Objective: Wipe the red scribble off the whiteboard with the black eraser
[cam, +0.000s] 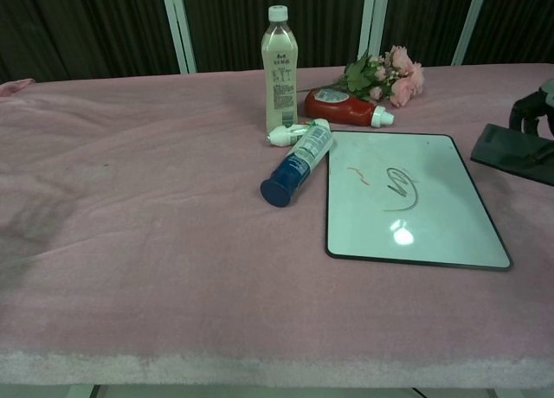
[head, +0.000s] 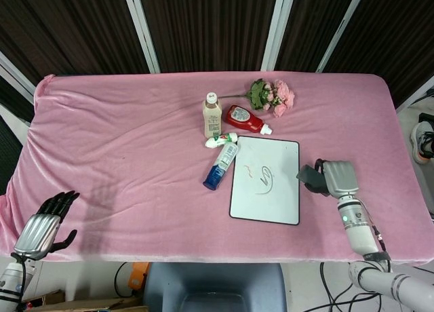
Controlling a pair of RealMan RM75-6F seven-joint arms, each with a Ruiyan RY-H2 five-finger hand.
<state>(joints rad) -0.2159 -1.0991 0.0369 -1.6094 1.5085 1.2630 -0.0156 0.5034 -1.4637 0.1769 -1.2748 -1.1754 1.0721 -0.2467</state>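
The whiteboard (head: 266,180) (cam: 407,199) lies flat on the pink cloth right of centre, with a red scribble (head: 261,176) (cam: 394,183) in its upper half. My right hand (head: 337,178) (cam: 535,111) holds the black eraser (head: 310,177) (cam: 512,153) lifted above the cloth, just off the board's right edge. The eraser is tilted and hangs apart from the board. My left hand (head: 44,227) hovers at the table's front left corner, fingers spread and holding nothing; it shows only in the head view.
Left of the board lie a blue-capped tube (head: 221,165) (cam: 298,162) and a small white tube (head: 221,140). Behind stand a beige bottle (head: 212,115) (cam: 278,69), a lying red ketchup bottle (head: 245,119) (cam: 345,107) and pink flowers (head: 271,95) (cam: 389,73).
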